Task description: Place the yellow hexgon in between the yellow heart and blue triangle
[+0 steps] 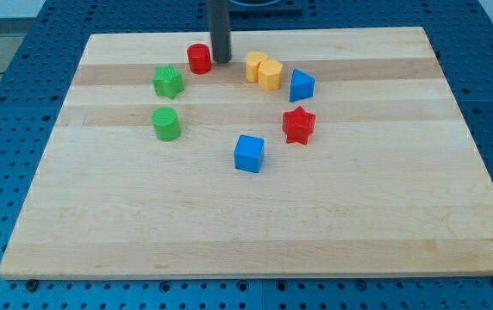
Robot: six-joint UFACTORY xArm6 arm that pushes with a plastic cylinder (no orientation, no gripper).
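Note:
The yellow hexagon sits near the view's top, touching the yellow heart, which is just to its upper left. The blue triangle stands a short way right of the heart, with a small gap between them. My tip rests on the board left of the hexagon, between it and a red cylinder. The tip is close to the cylinder's right side and a little apart from the hexagon.
A green star and a green cylinder lie on the left. A red star sits below the blue triangle and a blue cube near the middle. The wooden board rests on a blue perforated table.

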